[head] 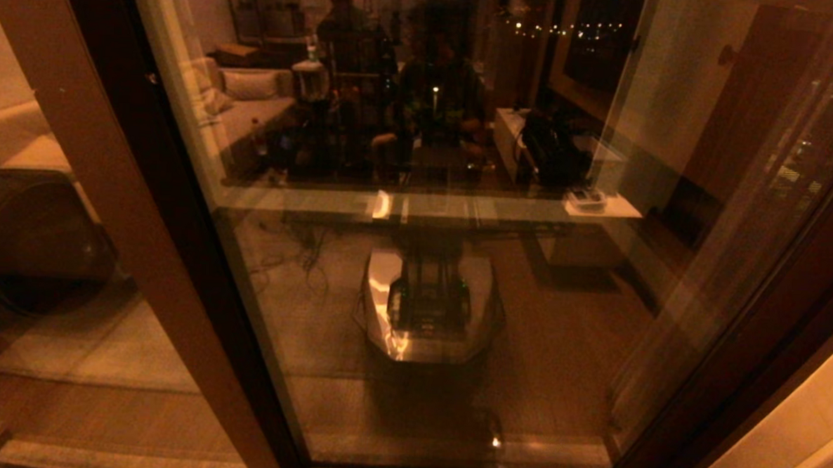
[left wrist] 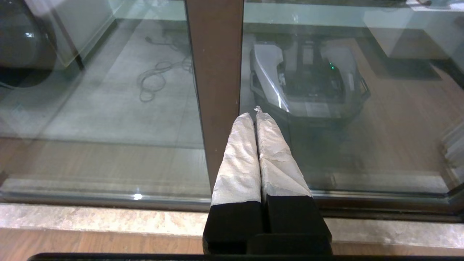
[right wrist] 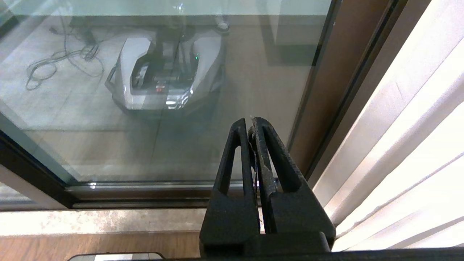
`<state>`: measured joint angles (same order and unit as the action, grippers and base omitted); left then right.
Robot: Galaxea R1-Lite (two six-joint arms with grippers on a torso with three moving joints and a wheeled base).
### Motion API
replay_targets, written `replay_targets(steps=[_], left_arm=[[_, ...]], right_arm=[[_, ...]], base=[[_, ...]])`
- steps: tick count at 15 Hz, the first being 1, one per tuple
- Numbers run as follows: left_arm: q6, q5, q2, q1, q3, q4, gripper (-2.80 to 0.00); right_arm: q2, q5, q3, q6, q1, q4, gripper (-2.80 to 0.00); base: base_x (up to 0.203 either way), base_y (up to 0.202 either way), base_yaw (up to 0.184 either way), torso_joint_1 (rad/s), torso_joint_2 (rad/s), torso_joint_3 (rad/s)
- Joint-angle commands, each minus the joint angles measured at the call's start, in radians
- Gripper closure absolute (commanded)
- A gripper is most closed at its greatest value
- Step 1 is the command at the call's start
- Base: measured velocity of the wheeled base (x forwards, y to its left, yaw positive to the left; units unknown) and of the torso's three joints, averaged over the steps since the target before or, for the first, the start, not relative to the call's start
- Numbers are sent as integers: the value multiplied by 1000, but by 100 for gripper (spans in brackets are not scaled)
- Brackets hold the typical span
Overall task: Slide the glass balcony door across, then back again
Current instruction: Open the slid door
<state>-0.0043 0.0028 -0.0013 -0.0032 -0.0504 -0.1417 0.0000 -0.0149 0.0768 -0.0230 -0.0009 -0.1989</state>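
Note:
The glass balcony door (head: 422, 262) fills the head view, a tall reflective pane between a brown upright (head: 109, 178) on the left and a dark frame (head: 771, 334) on the right. No handle slot or lock shows. Neither gripper appears in the head view. In the left wrist view my left gripper (left wrist: 253, 113) is shut and empty, its white-wrapped fingers (left wrist: 239, 159) pointing at the right edge of the brown upright (left wrist: 217, 72). In the right wrist view my right gripper (right wrist: 249, 123) is shut and empty, aimed at the glass (right wrist: 181, 145) close to the right frame (right wrist: 326, 90).
A pale curtain (right wrist: 409, 127) hangs just right of the door frame. A stone sill (left wrist: 108, 221) and the bottom track (right wrist: 145, 195) run along the floor. A dark round-fronted machine (head: 29, 245) stands behind the left pane. The robot's base is mirrored in the glass (head: 427, 305).

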Motion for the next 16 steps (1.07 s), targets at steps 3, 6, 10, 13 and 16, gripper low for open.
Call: replay_targets(steps=[3,6,10,13,16], left_arm=[[0,0,0,0,0,-1,0],[0,0,0,0,0,-1,0],[0,0,0,0,0,-1,0],[0,0,0,0,0,-1,0],[0,0,0,0,0,-1,0]], right_arm=[[0,21,8,1,-1,-2,0],[94,-19,142,11,0,-4,0],[335,-76,382,38,6,6,0],[316,-131,497,-7,18,27,0],[525,-65,672,52,15,29,0]], base=[[0,0,0,0,0,0],[0,0,0,0,0,0],[0,0,0,0,0,0],[0,0,0,0,0,0],[0,0,0,0,0,0]])
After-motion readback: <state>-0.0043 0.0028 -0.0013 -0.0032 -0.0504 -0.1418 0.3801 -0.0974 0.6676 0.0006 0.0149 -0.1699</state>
